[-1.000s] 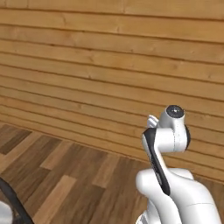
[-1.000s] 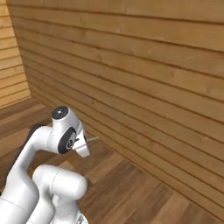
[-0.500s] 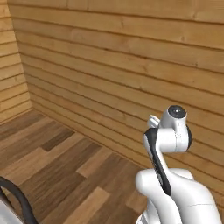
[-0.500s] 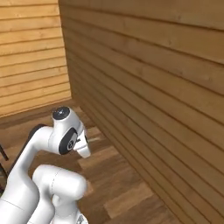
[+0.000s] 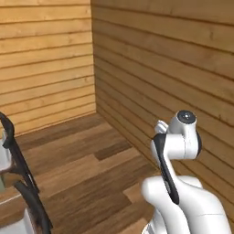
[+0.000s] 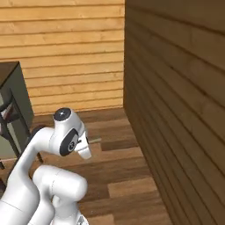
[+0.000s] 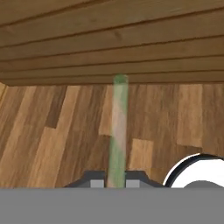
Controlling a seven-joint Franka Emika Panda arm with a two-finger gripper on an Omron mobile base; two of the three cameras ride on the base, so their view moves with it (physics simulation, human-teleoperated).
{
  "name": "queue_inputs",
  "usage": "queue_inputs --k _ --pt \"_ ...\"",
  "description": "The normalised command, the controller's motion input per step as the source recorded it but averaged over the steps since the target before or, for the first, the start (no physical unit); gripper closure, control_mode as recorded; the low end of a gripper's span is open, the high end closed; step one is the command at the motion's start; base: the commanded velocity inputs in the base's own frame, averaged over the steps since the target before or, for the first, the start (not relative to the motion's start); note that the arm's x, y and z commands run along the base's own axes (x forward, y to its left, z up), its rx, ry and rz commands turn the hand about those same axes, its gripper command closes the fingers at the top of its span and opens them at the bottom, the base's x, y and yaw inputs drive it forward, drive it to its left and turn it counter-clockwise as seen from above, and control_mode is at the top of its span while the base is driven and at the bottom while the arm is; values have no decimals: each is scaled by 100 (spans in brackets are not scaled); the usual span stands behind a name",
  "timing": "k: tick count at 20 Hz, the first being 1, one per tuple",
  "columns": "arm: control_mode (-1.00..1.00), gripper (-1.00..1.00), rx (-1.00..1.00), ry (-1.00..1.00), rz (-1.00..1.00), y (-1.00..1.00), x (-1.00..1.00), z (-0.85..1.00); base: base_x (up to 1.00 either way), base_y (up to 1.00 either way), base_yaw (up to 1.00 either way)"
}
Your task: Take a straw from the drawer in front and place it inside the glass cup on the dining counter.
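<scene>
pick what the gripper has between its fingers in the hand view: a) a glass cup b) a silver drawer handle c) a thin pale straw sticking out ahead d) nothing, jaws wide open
c, the hand view shows the gripper shut on the straw, a thin pale stick that rises from between the fingertips toward the wooden wall over the wood floor.
</scene>
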Motion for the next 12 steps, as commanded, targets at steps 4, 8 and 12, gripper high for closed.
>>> queue_inputs --k 4,8,12 --pt "100 100 0 0 0 0 0 0 100 0 60" --pt "100 100 0 0 0 0 0 0 100 0 60" --pt "100 100 0 0 0 0 0 0 97 0 61"
